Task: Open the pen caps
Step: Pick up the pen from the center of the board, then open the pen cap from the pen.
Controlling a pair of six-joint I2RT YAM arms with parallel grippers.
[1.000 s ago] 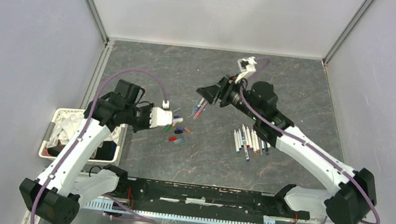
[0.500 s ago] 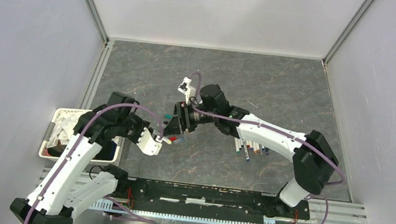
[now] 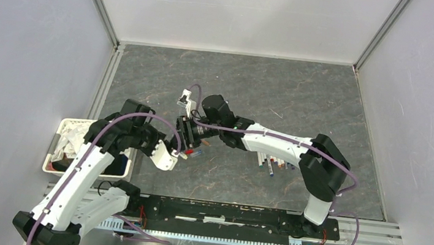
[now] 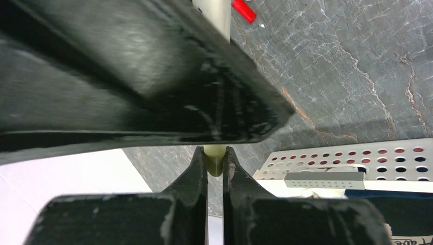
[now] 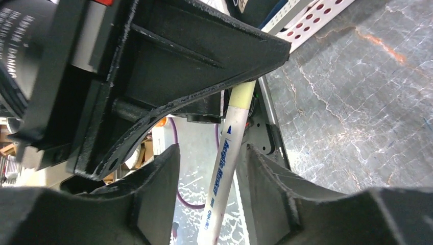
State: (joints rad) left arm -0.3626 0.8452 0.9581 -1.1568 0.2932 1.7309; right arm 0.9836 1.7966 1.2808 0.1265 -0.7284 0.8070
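– Looking down from above, where do things stand?
– The left gripper [image 3: 171, 156] and right gripper [image 3: 185, 132] meet nose to nose left of the middle of the bench [image 3: 329, 92], toward its near edge. Loose caps [image 3: 192, 152] lie just beside them. The other pens [image 3: 272, 161] lie in a row right of centre.
– And the left wrist view?
– Its fingers [image 4: 196, 168] are nearly shut, pinching a pale yellow cap [image 4: 215, 162]. A red cap [image 4: 243, 10] lies on the bench beyond.
– Right wrist?
– The acrylic marker's barrel [image 5: 224, 153] runs between that gripper's fingers [image 5: 153, 189], which stand wider than the barrel. It touches neither side, with a gap on both, so I judge it unclamped.
– So, the pull?
– Close the right on the barrel near the cap, then draw the two apart straight along the marker. A sideways bend would likely slip the pinch.
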